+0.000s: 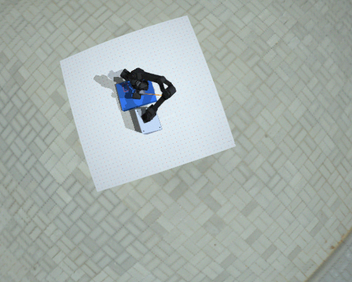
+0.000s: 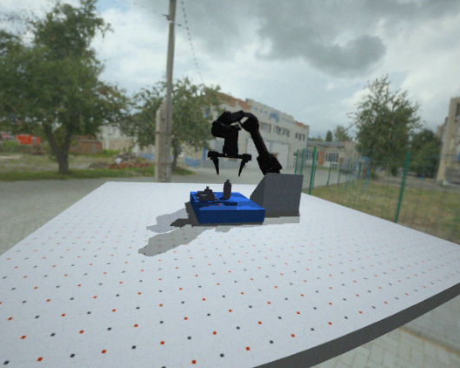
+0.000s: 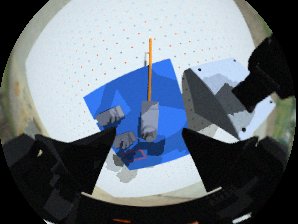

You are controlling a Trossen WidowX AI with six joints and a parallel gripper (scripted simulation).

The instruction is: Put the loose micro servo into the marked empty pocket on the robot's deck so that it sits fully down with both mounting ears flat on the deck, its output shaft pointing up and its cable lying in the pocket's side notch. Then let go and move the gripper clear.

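Small grey micro servo (image 3: 149, 124) with orange cable (image 3: 149, 70) stands upright on the blue rectangular deck (image 3: 169, 90), directly below the black parallel-jaw gripper (image 2: 230, 165). Gripper spread wide, empty, hovering above. Grey base block (image 2: 280, 194) just beside the deck.

Matt blue plastic-looking deck (image 2: 233, 213), matt black claw (image 2: 230, 167), smooth white dotted tabletop (image 2: 168, 279).

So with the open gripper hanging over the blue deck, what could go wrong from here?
1. The servo stands among other small parts; the wide-open gripper may bump a neighbour as it descends.
2. The orange cable trails across the deck; it may snag or miss the side notch.
3. The marked pocket is small in these views, so alignment cannot be confirmed.
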